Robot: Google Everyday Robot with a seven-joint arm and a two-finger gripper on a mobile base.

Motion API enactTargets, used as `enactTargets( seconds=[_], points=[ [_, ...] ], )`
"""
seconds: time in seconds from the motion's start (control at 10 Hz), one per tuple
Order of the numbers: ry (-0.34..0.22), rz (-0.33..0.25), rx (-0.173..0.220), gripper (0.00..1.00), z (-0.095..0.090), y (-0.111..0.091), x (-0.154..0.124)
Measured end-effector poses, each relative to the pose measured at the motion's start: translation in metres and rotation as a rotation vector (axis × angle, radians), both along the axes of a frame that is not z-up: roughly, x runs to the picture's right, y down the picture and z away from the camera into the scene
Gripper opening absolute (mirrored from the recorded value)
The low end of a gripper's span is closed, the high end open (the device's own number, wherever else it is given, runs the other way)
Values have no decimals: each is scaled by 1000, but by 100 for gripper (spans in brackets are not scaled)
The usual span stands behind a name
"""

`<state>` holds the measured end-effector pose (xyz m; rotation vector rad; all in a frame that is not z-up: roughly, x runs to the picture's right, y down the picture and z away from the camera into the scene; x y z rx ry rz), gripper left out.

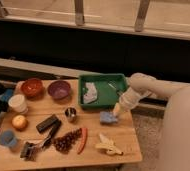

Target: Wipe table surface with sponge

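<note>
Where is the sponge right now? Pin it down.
In the camera view the sponge is held above the table surface toward its right side, just below the green tray, with the hand at its right edge.

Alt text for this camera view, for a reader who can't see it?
The robot's gripper holds the light-blue sponge from the right above the wooden table surface, just below a green tray. Bowls, cups and food lie to the left.

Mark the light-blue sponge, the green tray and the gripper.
Light-blue flat sponge (108, 117), camera view, centre of pad.
Green plastic tray (104, 77), camera view, far rim.
Gripper (117, 110), camera view, tip at sponge's right edge.
</note>
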<state>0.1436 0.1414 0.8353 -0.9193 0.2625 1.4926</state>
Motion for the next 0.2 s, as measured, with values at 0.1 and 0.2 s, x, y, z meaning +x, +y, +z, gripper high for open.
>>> enactTargets(
  seconds=[0.1, 0.2],
  points=[
    [-23, -5, -1, 0, 3, -4, -19],
    [-27, -3, -4, 0, 4, -4, -25]
  ],
)
